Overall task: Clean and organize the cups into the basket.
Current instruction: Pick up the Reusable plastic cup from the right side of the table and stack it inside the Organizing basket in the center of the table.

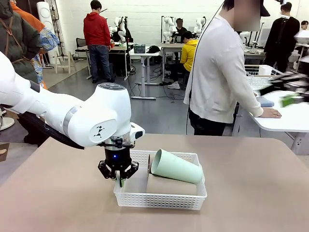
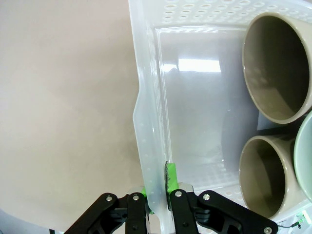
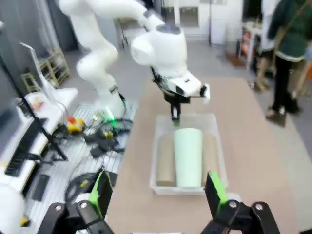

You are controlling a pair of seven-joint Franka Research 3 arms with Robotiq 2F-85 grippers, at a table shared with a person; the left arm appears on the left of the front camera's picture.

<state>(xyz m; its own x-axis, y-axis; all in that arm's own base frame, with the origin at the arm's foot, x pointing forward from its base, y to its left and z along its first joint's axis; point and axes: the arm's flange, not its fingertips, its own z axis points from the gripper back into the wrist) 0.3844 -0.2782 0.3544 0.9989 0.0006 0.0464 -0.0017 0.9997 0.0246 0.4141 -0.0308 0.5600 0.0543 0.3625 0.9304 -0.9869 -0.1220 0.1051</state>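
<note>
Left gripper [image 2: 158, 197] clamps the basket [image 2: 151, 122] end wall; light, flexible plastic, best held at that rim, 3 cups [image 2: 280, 63] inside.

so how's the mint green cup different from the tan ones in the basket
The pale mint green tumbler is lighter and greenish; the tan-brown tumblers are dull brown. The mint green tumbler rides on top, propped up, while the tan-brown tumblers lie on the floor of the white lattice plastic basket. All lie on their sides, handleless and tapered.
</note>
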